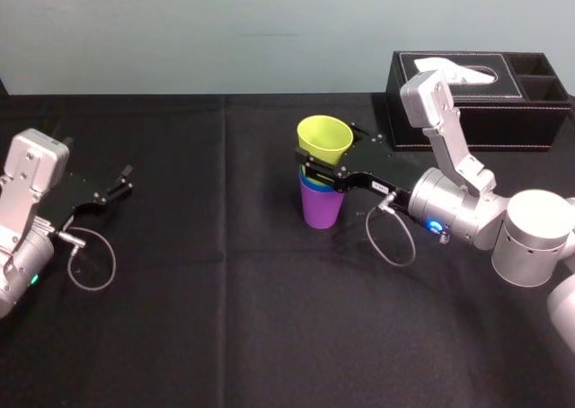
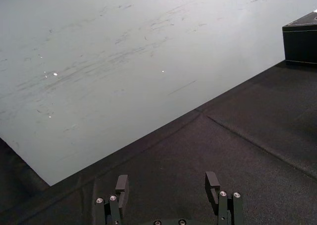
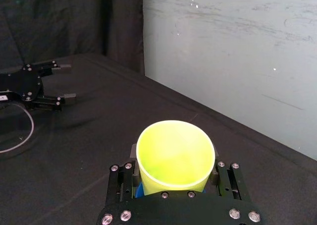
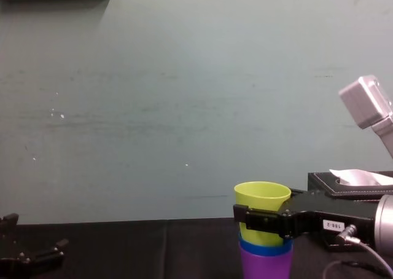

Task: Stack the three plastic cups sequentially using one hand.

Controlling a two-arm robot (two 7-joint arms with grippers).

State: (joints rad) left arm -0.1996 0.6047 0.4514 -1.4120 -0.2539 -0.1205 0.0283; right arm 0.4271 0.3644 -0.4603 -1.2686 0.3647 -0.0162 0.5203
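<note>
Three plastic cups stand nested at mid-table. The purple cup (image 1: pixel 322 208) is at the bottom, and the blue cup's (image 1: pixel 310 185) rim shows just above it. The yellow-green cup (image 1: pixel 323 138) sits on top, tilted a little. My right gripper (image 1: pixel 328 156) reaches in from the right, shut on the yellow-green cup (image 3: pixel 173 155), one finger on each side of the cup. From the chest, the yellow-green cup (image 4: pixel 261 199) sits in the blue cup (image 4: pixel 265 249) above the purple cup (image 4: pixel 265 267). My left gripper (image 1: pixel 121 181) rests open at the table's left, nothing between its fingers (image 2: pixel 121 185).
A black tissue box (image 1: pixel 476 102) stands at the back right, close behind the right arm. Black cloth (image 1: pixel 225 336) covers the table, with free room in front and between the arms. A pale wall rises behind the table's far edge.
</note>
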